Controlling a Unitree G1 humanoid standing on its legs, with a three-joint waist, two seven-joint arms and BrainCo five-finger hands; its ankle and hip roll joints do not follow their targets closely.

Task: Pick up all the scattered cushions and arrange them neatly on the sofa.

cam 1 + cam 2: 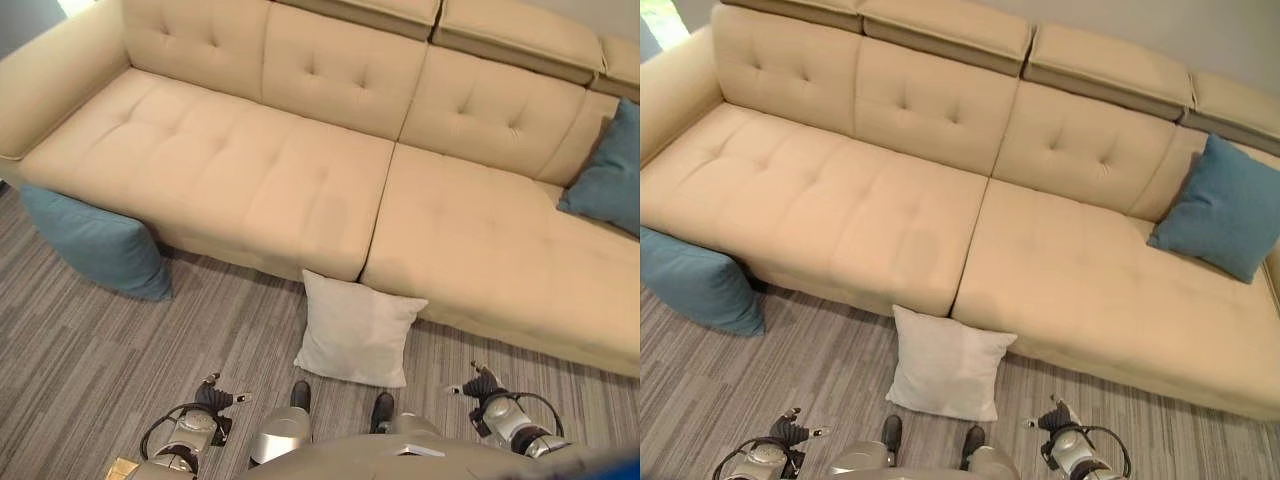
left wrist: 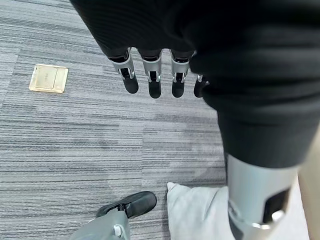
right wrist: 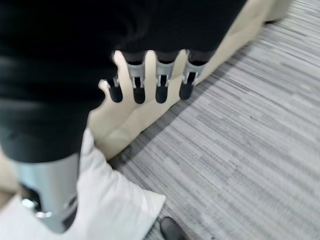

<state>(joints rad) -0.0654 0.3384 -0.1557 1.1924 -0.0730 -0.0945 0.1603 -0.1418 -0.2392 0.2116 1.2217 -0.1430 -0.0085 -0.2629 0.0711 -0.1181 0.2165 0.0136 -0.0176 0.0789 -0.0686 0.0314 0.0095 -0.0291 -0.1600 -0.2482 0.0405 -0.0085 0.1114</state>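
In the left eye view, the left hand (image 1: 212,396) and the right hand (image 1: 480,384) hang low at the near edge, both empty and well apart from each other. Between them and just ahead, the white cushion (image 1: 356,328) leans upright against the front of the sofa (image 1: 300,180), its bottom edge on the floor (image 1: 90,350); it is the nearest target, which is likely why the hands flank it. Far out beyond the left hand, a blue floor cushion (image 1: 98,243) is wedged against the sofa's end, below the armrest.

In the right eye view, a second blue cushion (image 1: 1220,208) is propped in the sofa's far corner, well ahead of the right hand and out to its side; it looks already placed. Two cushions remain on the floor, so the task seems to be at its start.

In the left wrist view, the left hand's fingers (image 2: 154,80) point straight out, relaxed and slightly spread, holding nothing over bare floor. A corner of the white cushion shows near this hand, and a small brass floor plate (image 2: 48,78) lies off to the other side.

In the right wrist view, the right hand's fingers (image 3: 161,82) are likewise straight and loosely spread, empty, aimed at the sofa base, with the white cushion close under the wrist.
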